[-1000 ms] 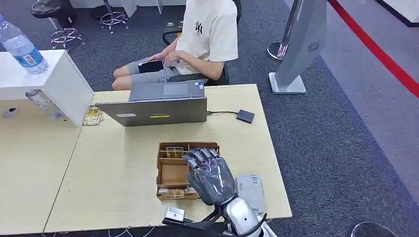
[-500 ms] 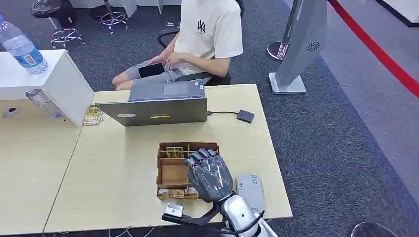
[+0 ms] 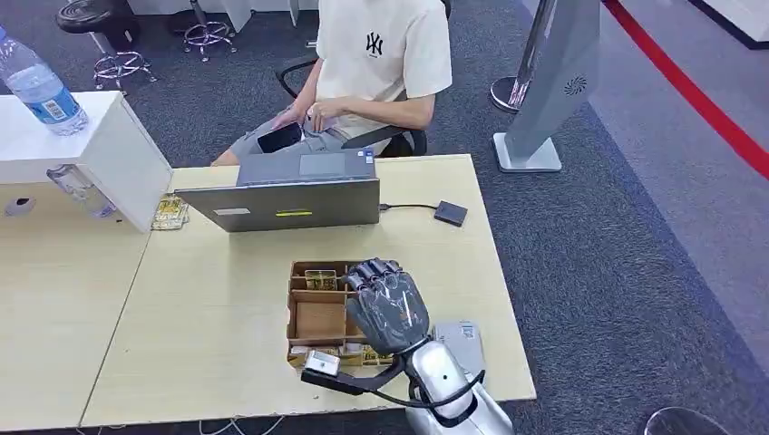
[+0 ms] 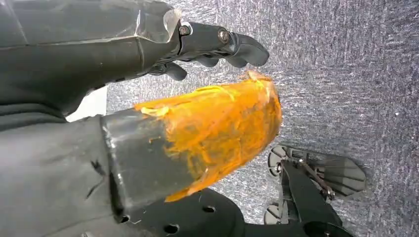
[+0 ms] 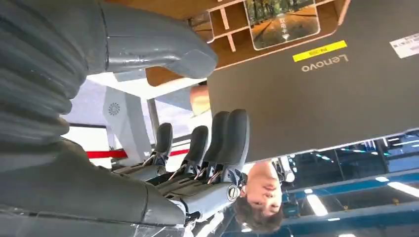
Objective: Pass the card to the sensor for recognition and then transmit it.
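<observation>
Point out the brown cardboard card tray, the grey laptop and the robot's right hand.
Brown cardboard card tray (image 3: 317, 319): head view, bare floor of its middle compartment.
Grey laptop (image 3: 290, 205): head view, back of the lid.
Right hand (image 3: 388, 308): head view, back of the hand, over the tray's right side.

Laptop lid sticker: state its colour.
Yellow, a thin strip on the grey laptop lid; clearest in the right wrist view.

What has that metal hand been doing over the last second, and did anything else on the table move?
The right robot hand slid forward over the wooden card box, toward the laptop, with nothing in it. The seated person turned on the chair. The box, its cards, the laptop and the grey sensor beside the box stayed put.
</observation>
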Controlling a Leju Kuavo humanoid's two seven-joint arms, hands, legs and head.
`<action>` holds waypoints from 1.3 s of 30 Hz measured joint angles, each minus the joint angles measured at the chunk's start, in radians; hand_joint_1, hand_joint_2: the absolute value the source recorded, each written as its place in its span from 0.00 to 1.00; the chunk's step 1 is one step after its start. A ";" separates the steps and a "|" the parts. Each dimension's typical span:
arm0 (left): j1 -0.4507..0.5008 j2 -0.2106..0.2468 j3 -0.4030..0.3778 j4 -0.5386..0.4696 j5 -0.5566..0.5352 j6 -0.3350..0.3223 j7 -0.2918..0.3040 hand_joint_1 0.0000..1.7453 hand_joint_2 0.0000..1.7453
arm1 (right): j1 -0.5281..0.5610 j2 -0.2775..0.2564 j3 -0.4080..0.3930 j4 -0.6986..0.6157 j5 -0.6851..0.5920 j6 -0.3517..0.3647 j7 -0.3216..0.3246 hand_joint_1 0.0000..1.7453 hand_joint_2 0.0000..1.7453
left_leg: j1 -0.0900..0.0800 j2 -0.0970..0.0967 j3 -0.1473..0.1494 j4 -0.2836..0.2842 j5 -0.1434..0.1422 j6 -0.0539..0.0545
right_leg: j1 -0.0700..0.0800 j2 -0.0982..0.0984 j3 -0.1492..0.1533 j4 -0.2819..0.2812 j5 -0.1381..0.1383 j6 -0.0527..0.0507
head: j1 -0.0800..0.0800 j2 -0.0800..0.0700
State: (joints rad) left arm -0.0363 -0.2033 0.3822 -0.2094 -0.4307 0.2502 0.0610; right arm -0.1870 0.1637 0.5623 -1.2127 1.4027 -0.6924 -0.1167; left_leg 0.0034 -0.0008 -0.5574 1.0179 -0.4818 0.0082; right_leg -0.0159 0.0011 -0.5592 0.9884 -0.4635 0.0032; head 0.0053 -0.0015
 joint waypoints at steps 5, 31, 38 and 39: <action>0.000 0.000 0.007 0.000 -0.003 0.000 0.000 0.00 0.00 | -0.010 0.005 -0.017 0.036 -0.007 0.000 0.000 0.48 1.00 | 0.000 0.000 0.000 0.000 0.000 0.000 | 0.000 0.000 0.000 0.000 0.000 0.000 | 0.000 0.000; 0.000 -0.005 0.026 0.000 -0.009 -0.002 -0.003 0.00 0.00 | -0.035 0.007 -0.059 0.144 -0.018 0.000 0.015 0.64 1.00 | 0.000 0.000 0.000 0.000 0.000 0.000 | 0.000 0.000 0.000 0.000 0.000 0.000 | 0.000 0.000; 0.000 -0.005 0.034 0.000 -0.009 -0.008 -0.008 0.00 0.00 | -0.040 0.010 -0.059 0.159 -0.017 0.000 0.019 0.95 1.00 | 0.000 0.000 0.000 0.000 0.000 0.000 | 0.000 0.000 0.000 0.000 0.000 0.000 | 0.000 0.000; 0.000 -0.005 0.035 0.000 -0.009 -0.008 -0.008 0.00 0.00 | -0.041 0.010 -0.059 0.160 -0.017 0.000 0.019 1.00 1.00 | 0.000 0.000 0.000 0.000 0.000 0.000 | 0.000 0.000 0.000 0.000 0.000 0.000 | 0.000 0.000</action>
State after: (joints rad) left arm -0.0360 -0.2083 0.4170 -0.2094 -0.4395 0.2422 0.0534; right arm -0.2281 0.1736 0.5032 -1.0525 1.3855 -0.6924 -0.0973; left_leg 0.0035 -0.0008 -0.5575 1.0179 -0.4818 0.0082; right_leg -0.0159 0.0010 -0.5592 0.9884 -0.4635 0.0032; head 0.0057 -0.0015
